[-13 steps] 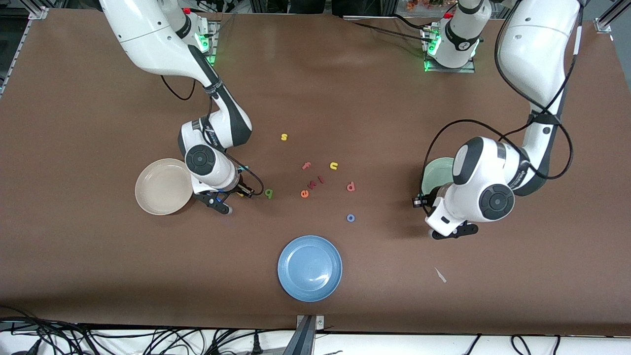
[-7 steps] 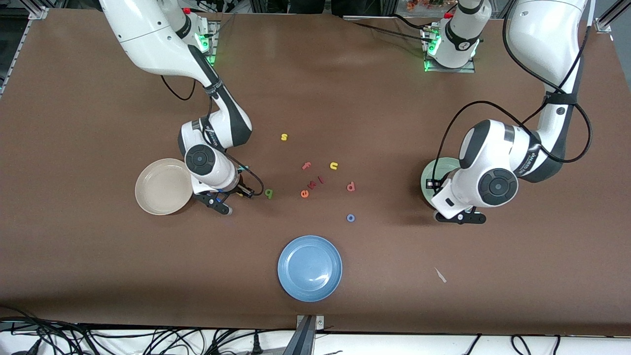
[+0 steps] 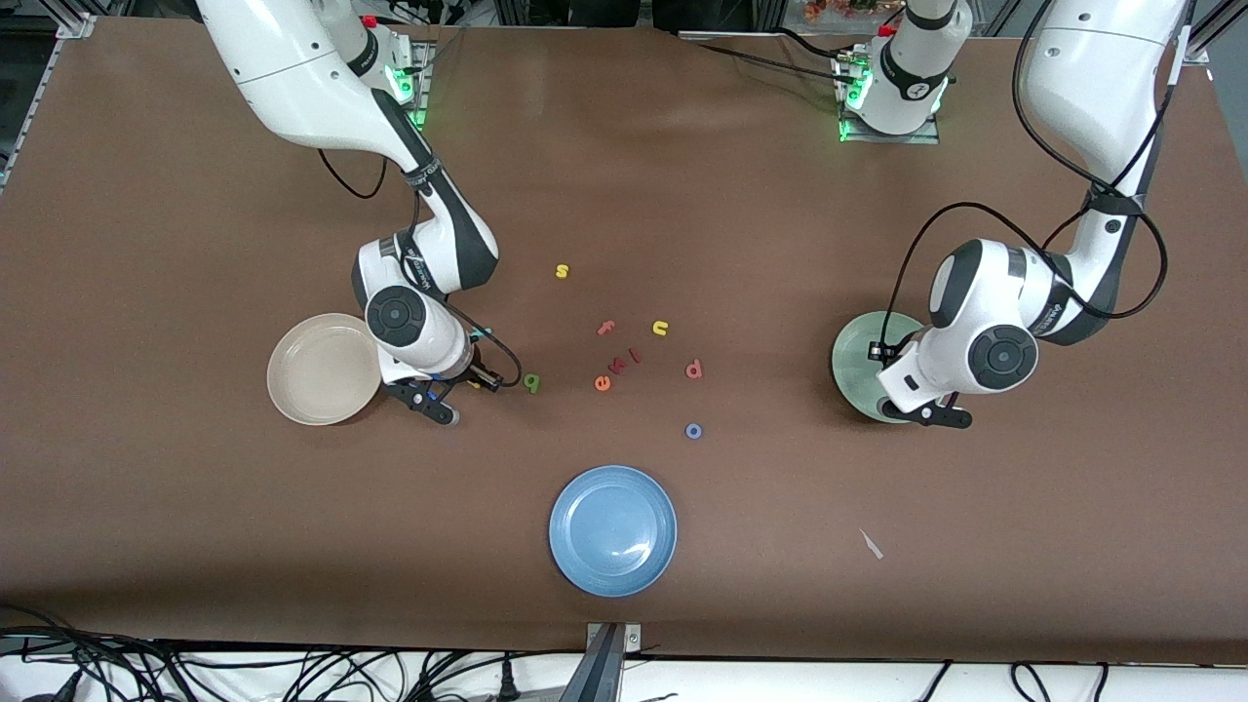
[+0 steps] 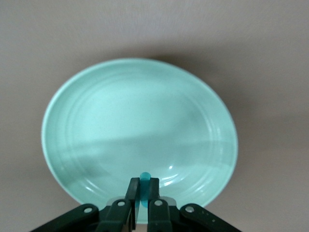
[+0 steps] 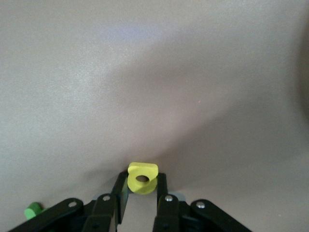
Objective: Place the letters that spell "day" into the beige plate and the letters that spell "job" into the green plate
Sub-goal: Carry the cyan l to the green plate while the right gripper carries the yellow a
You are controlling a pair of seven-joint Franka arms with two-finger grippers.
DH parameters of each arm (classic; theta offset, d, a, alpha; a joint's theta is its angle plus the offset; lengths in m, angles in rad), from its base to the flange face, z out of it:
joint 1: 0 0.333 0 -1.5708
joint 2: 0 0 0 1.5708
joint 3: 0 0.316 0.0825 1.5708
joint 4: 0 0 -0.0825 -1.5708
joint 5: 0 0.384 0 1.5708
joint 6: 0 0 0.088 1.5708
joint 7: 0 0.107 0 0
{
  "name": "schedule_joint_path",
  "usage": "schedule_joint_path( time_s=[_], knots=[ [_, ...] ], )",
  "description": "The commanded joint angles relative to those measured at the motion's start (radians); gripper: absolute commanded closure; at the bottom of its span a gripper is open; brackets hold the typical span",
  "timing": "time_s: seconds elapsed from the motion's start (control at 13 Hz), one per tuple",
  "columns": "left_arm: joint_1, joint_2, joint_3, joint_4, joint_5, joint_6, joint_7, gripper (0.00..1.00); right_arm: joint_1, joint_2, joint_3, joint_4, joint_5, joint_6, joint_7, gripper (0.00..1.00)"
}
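Observation:
My left gripper [image 3: 918,411] hangs over the edge of the green plate [image 3: 858,359] on the right in the front view. It is shut on a teal letter [image 4: 145,180], the "j", held above the plate's rim [image 4: 72,193]. My right gripper [image 3: 456,392] is down at the table beside the beige plate [image 3: 322,369]. Its fingers [image 5: 120,186] press both sides of the yellow "a" [image 5: 142,178]. The dark green "d" [image 3: 531,382] lies just beside it, seen also as the green "d" [image 5: 32,210] in the right wrist view. The pinkish-red "d" [image 3: 693,370] and blue "o" [image 3: 693,430] lie mid-table.
A blue plate [image 3: 612,529] sits near the front edge. Loose letters lie mid-table: yellow "s" [image 3: 562,271], pink "f" [image 3: 605,328], yellow "u" [image 3: 660,328], orange "e" [image 3: 603,383]. A white scrap [image 3: 871,543] lies toward the left arm's end.
My left gripper carried the teal letter from over bare table to over the green plate. My right gripper's fingers closed in on the yellow "a"; that arm stayed put.

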Motion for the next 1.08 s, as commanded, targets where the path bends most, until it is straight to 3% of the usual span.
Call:
schedule_joint_path(
  time_s=[0.0,0.46,0.77,0.84,1.0],
  knots=[
    [0.011,-0.030,-0.007,-0.068,0.027,0.048,0.033,1.00,-0.009,0.013,0.007,0.022,-0.001,0.004,-0.007,0.76],
    [0.011,0.025,-0.005,-0.068,0.027,0.083,0.033,1.00,-0.018,-0.008,0.003,0.053,-0.012,-0.064,-0.117,0.79],
    [0.012,0.042,-0.005,-0.068,0.027,0.094,0.032,1.00,-0.027,-0.083,-0.068,0.015,-0.010,-0.167,-0.350,0.79],
    [0.012,0.042,-0.005,-0.065,0.025,0.092,0.010,0.82,-0.027,-0.097,-0.079,-0.005,-0.010,-0.167,-0.403,0.83],
    [0.011,0.035,-0.005,-0.060,0.027,0.086,-0.013,0.00,-0.027,-0.111,-0.109,-0.030,-0.010,-0.161,-0.483,0.83]
  ],
)
